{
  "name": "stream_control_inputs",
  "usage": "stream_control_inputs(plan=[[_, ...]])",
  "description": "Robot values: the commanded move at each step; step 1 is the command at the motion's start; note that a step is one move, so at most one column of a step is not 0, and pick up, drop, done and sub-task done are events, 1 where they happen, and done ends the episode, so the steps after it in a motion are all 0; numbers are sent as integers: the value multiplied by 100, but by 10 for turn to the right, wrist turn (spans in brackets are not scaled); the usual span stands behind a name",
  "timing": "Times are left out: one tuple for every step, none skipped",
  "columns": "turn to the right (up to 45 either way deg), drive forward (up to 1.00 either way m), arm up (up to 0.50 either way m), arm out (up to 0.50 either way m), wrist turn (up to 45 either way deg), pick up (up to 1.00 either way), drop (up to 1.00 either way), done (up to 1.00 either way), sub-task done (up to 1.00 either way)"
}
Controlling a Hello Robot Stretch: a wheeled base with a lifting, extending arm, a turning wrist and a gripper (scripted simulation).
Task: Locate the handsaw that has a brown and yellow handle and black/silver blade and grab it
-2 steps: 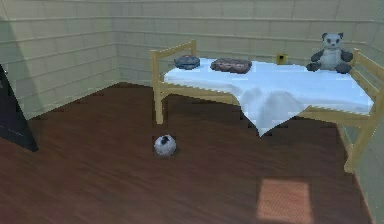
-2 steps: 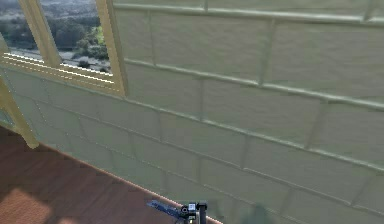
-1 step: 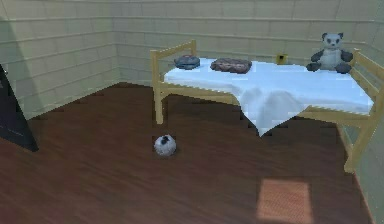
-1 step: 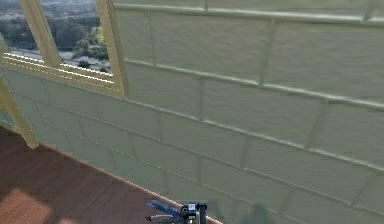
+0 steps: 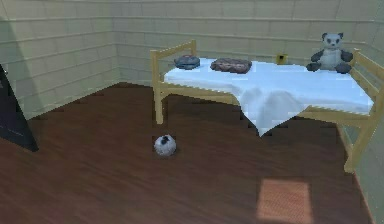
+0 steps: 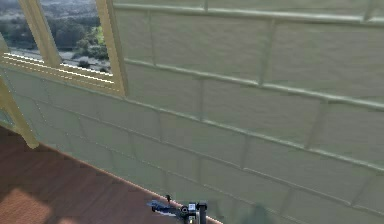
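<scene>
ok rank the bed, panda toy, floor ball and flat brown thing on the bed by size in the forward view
1. bed
2. panda toy
3. flat brown thing
4. ball

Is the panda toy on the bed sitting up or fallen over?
Sitting up. The black-and-white plush panda has its head above its body, on the white-sheeted wooden bed.

I see a bed (image 5: 310, 88) with a white sheet; a panda toy (image 5: 331, 53) at its far right corner; two dark cushions (image 5: 231, 65) near its left end; on the floor (image 5: 90, 170), a ball (image 5: 166, 146) by its left front leg.
</scene>
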Motion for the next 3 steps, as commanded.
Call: stream_control_inputs(plan=[[0,0,0,0,450,0,0,0,0],[0,0,0,0,300,0,0,0,0],[0,0,-30,0,0,0,0,0,0]])
